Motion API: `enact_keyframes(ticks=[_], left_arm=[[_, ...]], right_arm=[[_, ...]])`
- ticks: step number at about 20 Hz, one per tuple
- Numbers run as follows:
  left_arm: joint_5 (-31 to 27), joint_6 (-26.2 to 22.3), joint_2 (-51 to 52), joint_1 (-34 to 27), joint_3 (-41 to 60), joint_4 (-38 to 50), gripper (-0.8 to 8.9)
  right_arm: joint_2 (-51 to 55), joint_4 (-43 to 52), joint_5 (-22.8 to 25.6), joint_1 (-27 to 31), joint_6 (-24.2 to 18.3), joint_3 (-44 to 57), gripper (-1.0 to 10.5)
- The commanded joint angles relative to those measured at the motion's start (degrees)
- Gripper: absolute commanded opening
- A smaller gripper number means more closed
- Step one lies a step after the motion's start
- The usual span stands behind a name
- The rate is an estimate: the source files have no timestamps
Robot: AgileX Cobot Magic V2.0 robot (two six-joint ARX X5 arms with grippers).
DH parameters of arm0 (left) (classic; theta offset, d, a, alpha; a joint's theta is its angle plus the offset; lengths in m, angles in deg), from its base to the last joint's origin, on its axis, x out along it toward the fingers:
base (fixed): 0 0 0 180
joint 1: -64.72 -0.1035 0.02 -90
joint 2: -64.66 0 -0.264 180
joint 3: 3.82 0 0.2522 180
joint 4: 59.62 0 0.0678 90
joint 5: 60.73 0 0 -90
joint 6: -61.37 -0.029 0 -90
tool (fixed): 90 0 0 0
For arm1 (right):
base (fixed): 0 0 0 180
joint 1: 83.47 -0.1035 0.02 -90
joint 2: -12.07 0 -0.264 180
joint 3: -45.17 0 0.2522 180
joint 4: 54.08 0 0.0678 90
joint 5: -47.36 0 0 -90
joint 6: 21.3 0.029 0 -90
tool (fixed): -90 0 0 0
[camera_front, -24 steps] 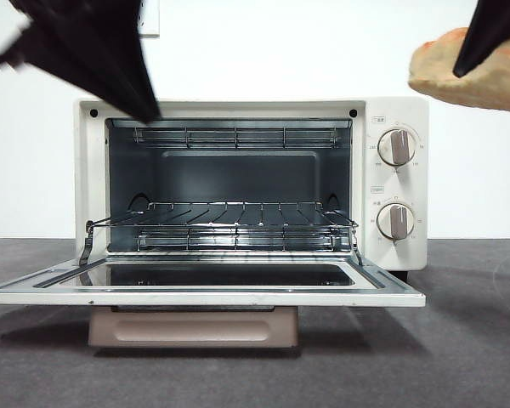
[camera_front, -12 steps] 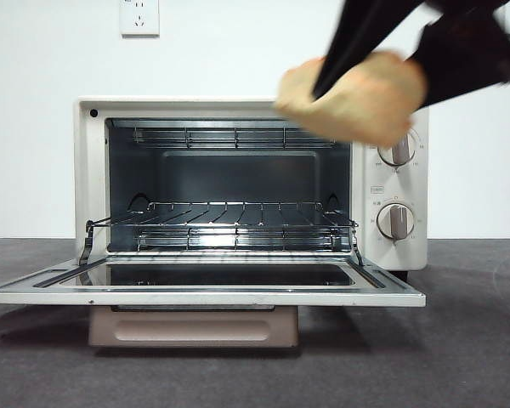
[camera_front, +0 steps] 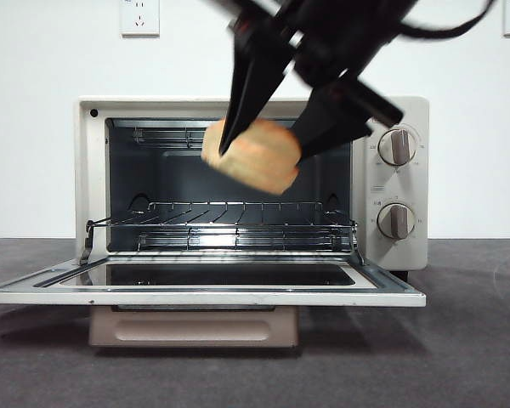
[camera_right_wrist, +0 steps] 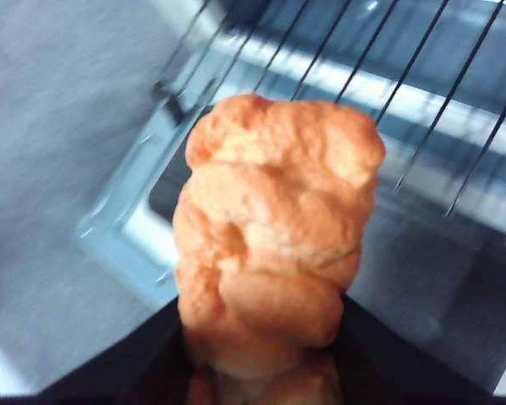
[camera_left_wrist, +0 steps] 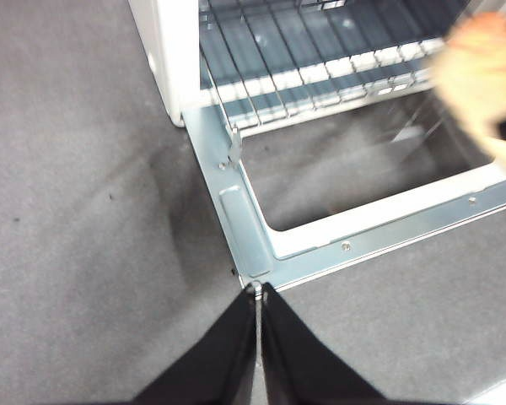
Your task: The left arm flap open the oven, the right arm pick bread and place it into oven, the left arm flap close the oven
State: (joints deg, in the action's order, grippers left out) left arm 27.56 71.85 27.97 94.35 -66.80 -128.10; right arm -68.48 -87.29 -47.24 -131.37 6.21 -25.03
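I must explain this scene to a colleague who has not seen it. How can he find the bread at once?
Find the cream-white oven at the middle of the table, its door folded down flat. In front of its open mouth, above the wire rack, the right gripper holds the bread in the air. It is the only lumpy, golden-orange thing; all else is white, grey or black.

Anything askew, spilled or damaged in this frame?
Nothing stands out. The oven door lies flat open, the wire rack sits level, and the bread is whole in the right gripper, in the air in front of the opening. The left gripper is shut by the door's corner.
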Motion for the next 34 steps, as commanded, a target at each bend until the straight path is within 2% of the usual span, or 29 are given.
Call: enact_keyframes(ticks=[1, 7, 12, 14, 16, 19, 21, 24, 27, 30, 34], left_arm=[[-0.28, -0.37, -0.04, 0.17, -0.33, 0.15, 0.16], [-0.26, -0.37, 0.07, 0.17, -0.33, 0.15, 0.16], [-0.26, -0.37, 0.09, 0.17, -0.33, 0.07, 0.16], [-0.26, -0.37, 0.09, 0.17, -0.33, 0.04, 0.16], [-0.26, -0.37, 0.07, 0.17, -0.33, 0.07, 0.16], [-0.26, -0.37, 0.07, 0.17, -0.33, 0.07, 0.16], [-0.26, -0.37, 0.07, 0.17, -0.33, 0.04, 0.16], [-0.26, -0.37, 0.07, 0.17, -0.33, 0.11, 0.16], [-0.26, -0.39, 0.07, 0.17, -0.33, 0.46, 0.16], [-0.26, -0.57, 0.04, 0.13, 0.63, 2.05, 0.16], [-0.22, 0.85, -0.11, -0.74, 6.12, 9.77, 0.15]], right_arm=[[-4.20, 0.72, 2.27, -0.37, 0.61, -3.61, 2.0], [-12.68, 7.58, 12.46, -0.11, 1.07, -9.33, 2.0], [-17.25, 11.17, 17.22, 2.05, 2.69, -9.73, 2.0], [-18.19, 11.28, 18.18, 2.58, 2.73, -9.73, 2.6], [-18.27, 11.28, 18.40, 2.82, 2.71, -9.73, 3.7], [-18.23, 11.19, 17.97, 2.80, 2.71, -9.73, 4.0], [-17.73, 11.10, 18.18, 2.60, 2.73, -9.73, 4.6], [-15.47, 9.27, 17.97, 2.19, 2.73, -9.75, 4.7], [-11.32, 3.39, 17.90, 0.72, 2.40, -9.75, 4.7], [-5.60, -2.82, 15.50, -1.33, -0.63, -9.75, 4.7], [3.82, -10.62, 15.34, -2.64, -7.48, -9.75, 4.7]])
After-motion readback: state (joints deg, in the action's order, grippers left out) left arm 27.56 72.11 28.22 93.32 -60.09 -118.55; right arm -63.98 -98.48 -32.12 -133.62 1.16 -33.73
